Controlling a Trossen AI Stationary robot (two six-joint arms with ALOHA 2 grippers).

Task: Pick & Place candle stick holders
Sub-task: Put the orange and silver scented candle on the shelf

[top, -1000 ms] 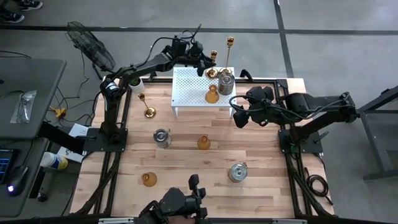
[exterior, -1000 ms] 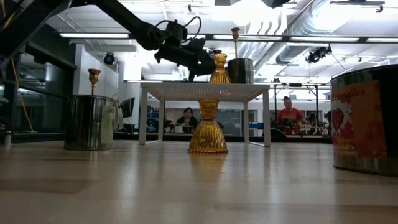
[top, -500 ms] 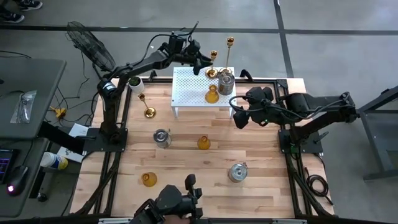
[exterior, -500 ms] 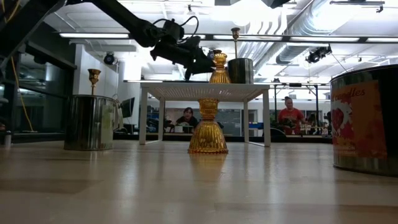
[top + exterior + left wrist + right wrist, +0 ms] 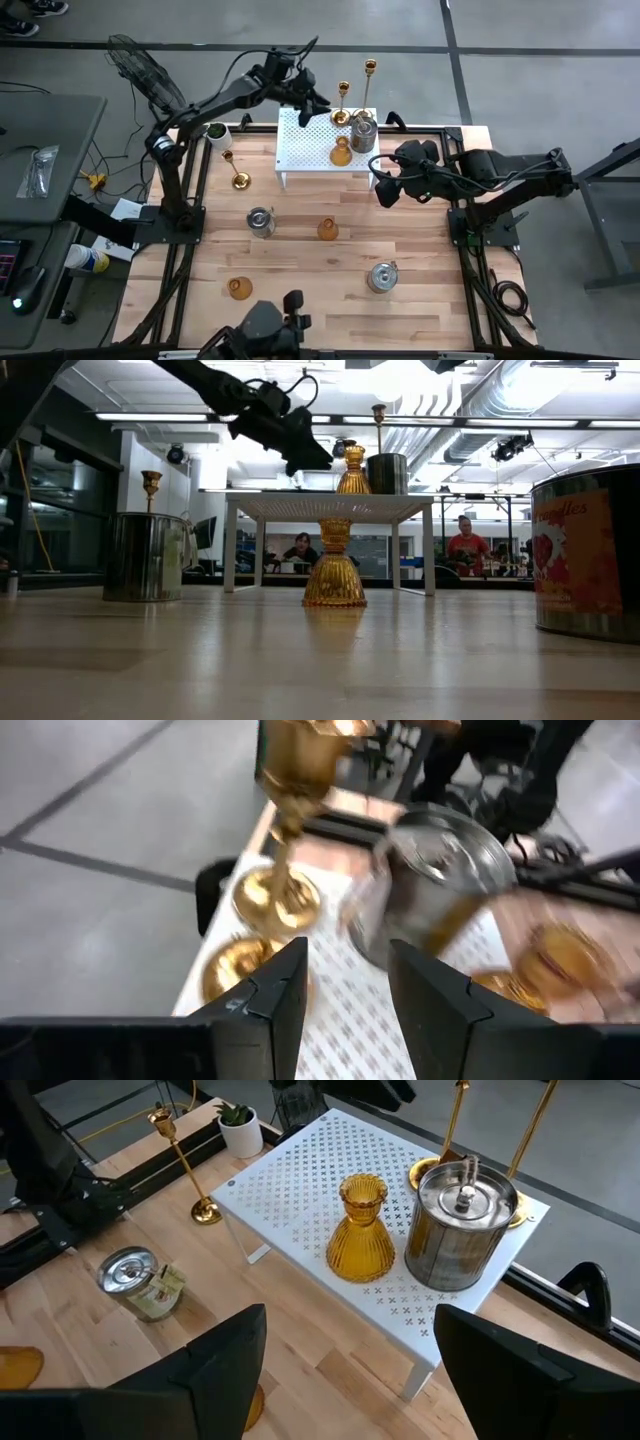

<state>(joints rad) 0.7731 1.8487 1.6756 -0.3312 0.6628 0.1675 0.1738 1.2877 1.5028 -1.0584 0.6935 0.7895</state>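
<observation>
Setting: robotics lab | evidence: grey concrete floor point(image 5: 520, 30), exposed ceiling ducts point(image 5: 470, 400), seated people point(image 5: 466, 546) seen behind wooden table point(image 5: 300, 290) on black frame.

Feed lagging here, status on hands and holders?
Left hand empty, open, above rack far edge. Right hand open, idle beside rack. Two gold sticks, amber holder, silver cup on rack.

My left wrist view is motion-blurred. Overhead ceiling lights point(image 5: 400, 380) glare in the low view; the high view is evenly lit.

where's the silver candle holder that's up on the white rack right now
In the high view the silver holder stands on the white rack's right side, beside an amber glass holder.
</observation>
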